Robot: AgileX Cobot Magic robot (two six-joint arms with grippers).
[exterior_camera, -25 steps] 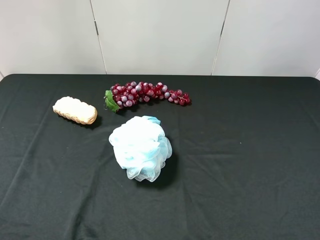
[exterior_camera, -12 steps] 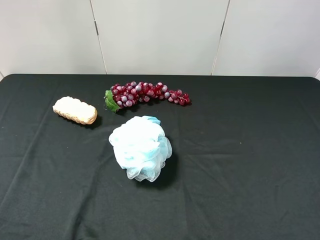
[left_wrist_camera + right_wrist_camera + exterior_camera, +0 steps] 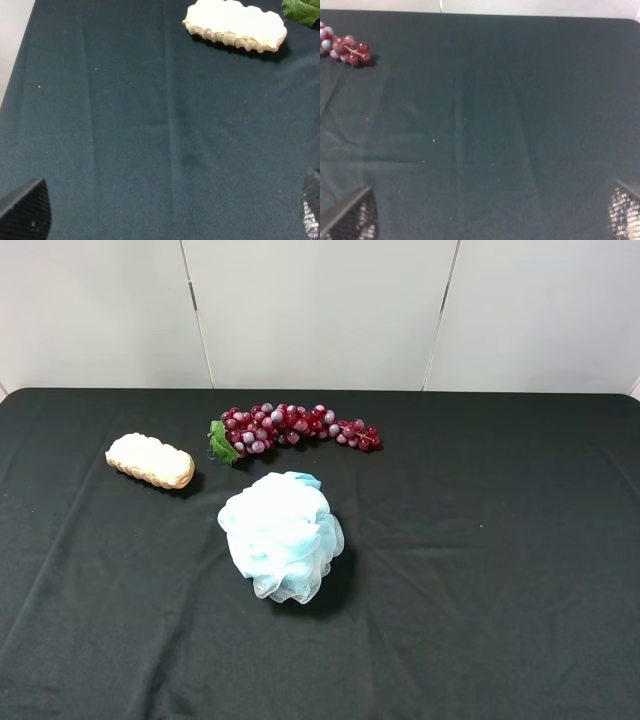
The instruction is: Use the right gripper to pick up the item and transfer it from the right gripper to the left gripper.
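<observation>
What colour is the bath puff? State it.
Pale blue and white mesh; the bath puff shows best in the exterior high view.

Black cloth-covered table (image 3: 500, 590) w/ creases, pale panelled wall (image 3: 320, 310) behind.

item (image 3: 150, 460): small oblong bread roll, pale cream on the broad face turned up, golden-tan along its ridged side edge
state: whole, lying loose on the tabletop (image 3: 480, 570), nothing gripping or touching it
pose: flat on the cloth, long axis slanting across the tabletop, the end nearer the middle a little closer to the front edge
place: left rear part of the dark tabletop in the high view, casting a thin shadow along its near side
left wrist view: item (image 3: 235, 24) seen with its crosswise ridges along one long edge and a bumpy outline, resting on the dark cloth
right wrist view: item not seen
</observation>
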